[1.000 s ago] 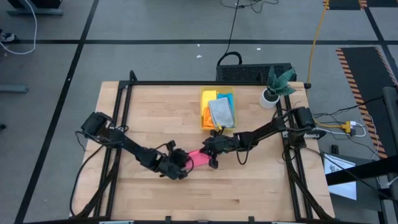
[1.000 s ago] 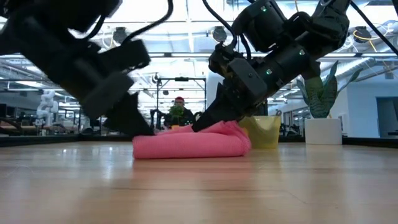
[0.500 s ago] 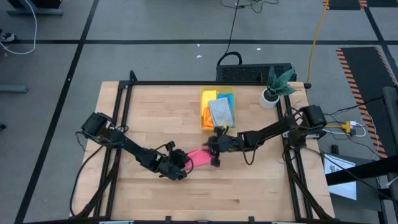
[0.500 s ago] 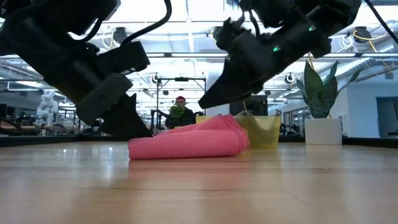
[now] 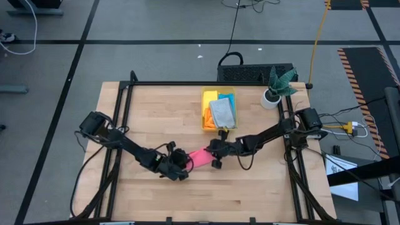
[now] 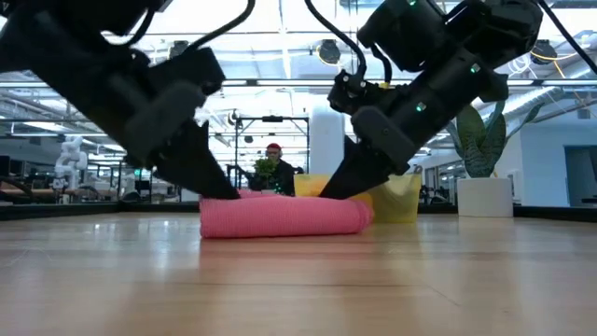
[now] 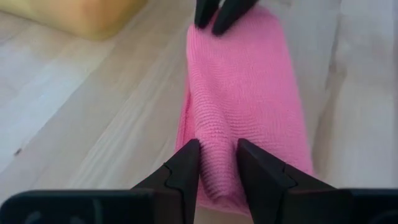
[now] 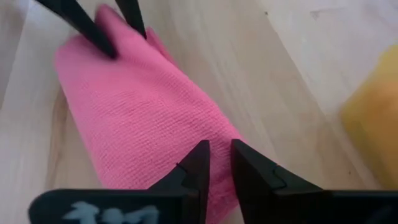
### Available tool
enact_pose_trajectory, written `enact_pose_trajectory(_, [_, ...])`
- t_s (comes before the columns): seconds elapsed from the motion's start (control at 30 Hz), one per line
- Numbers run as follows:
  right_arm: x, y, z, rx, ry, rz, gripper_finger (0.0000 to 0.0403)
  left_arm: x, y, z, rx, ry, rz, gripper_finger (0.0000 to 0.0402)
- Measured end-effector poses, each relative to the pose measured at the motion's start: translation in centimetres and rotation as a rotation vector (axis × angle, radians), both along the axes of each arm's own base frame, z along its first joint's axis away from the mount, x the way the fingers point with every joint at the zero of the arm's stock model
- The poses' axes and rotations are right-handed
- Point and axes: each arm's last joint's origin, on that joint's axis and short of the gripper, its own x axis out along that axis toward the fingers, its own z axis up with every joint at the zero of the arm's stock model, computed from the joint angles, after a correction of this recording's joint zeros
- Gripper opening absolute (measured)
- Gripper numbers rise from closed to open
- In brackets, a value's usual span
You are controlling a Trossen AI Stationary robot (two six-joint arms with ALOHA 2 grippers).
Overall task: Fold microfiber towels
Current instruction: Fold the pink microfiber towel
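Pink towel (image 5: 200, 157) mid-table, folded into a strip, one gripper at each end.
Left gripper (image 7: 217, 163) pinches a ridge of cloth; right gripper (image 8: 219, 163) nearly closed at opposite end, grip uncertain.

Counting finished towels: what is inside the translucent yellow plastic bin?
In the translucent yellow plastic bin, a light grey towel lies on top, with yellow and bright blue cloth edges showing. Orange cloth shows too.
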Motion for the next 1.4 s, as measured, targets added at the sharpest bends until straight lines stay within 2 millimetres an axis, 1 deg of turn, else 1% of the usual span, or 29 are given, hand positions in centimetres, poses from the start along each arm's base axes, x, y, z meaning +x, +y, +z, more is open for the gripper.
enact_pose_trajectory(0.2, [0.0,0.0,0.0,0.001,0.003,0.001,0.0052,-0.1,0.1,1.9,-0.040,-0.064,0.018,0.0113])
enact_pose_trajectory(0.3, [0.0,0.0,0.0,-0.003,0.002,0.004,0.0052,0.2,0.0,2.3,-0.054,-0.106,0.016,0.0113])
enact_pose_trajectory(0.37, [0.0,0.0,0.0,-0.011,0.002,0.012,0.0052,0.3,0.1,2.4,-0.034,-0.111,0.000,0.0113])
enact_pose_trajectory(0.43, [0.0,0.1,0.0,-0.011,0.001,0.013,0.0052,0.6,0.4,1.9,-0.020,-0.099,0.007,0.0113])
enact_pose_trajectory(0.63, [-0.2,0.0,-0.2,-0.017,0.031,0.014,0.0052,-0.1,1.6,0.7,-0.016,0.006,0.115,0.0113])
enact_pose_trajectory(0.7, [-0.2,0.1,-0.2,-0.017,0.033,0.015,0.0052,-0.4,1.8,0.3,-0.014,0.030,0.139,0.0113])
enact_pose_trajectory(0.87, [-0.3,0.5,0.0,-0.046,0.025,0.057,0.0056,-0.3,1.7,-0.8,-0.030,0.050,0.152,0.0113])
enact_pose_trajectory(0.93, [-0.4,0.7,0.4,-0.055,0.027,0.070,0.0066,-0.3,1.7,-1.1,-0.034,0.057,0.155,0.0113])
enact_pose_trajectory(1.07, [-0.6,0.7,2.4,-0.042,-0.034,0.070,0.0101,-0.3,1.6,-1.2,-0.041,0.058,0.155,0.0113])
enact_pose_trajectory(1.17, [-0.5,1.5,3.5,-0.002,-0.110,0.166,0.0137,-0.2,1.5,-1.2,-0.053,0.056,0.148,0.0113])
enact_pose_trajectory(1.27, [-0.1,2.9,3.3,0.014,-0.166,0.308,0.0172,-0.1,1.4,-1.1,-0.085,0.056,0.130,0.0113])
enact_pose_trajectory(1.4, [0.5,4.6,1.6,-0.078,-0.196,0.429,0.0206,0.0,1.2,-1.1,-0.126,0.048,0.123,0.0113])
